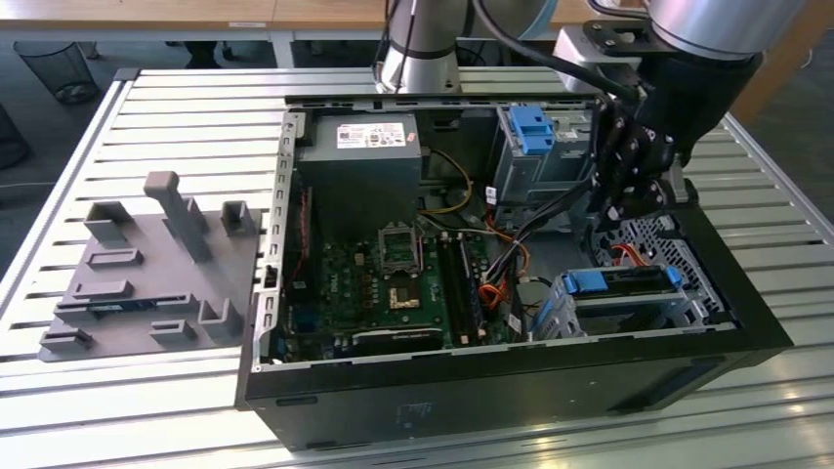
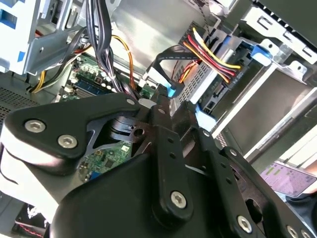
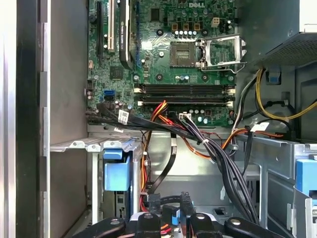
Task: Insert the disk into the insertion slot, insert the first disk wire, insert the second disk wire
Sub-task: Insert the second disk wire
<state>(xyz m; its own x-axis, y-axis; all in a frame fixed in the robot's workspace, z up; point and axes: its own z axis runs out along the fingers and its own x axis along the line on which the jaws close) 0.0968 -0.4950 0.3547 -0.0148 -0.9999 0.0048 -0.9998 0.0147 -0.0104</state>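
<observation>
Silver perforated metal of the insertion slot [image 1: 646, 311] frames the disk [image 1: 623, 282], which sits inside it in its blue carrier, at the corner of the open computer case [image 1: 521, 391] toward the exterior view's right. The arm's jaws hang inside the case just above the slot. In the second wrist view they are part open, short of the blue-tipped end of a black wire [image 2: 173, 53], near a bundle of red, yellow and black leads [image 2: 213, 57]. The case stands on a slatted metal counter [image 1: 170, 107].
</observation>
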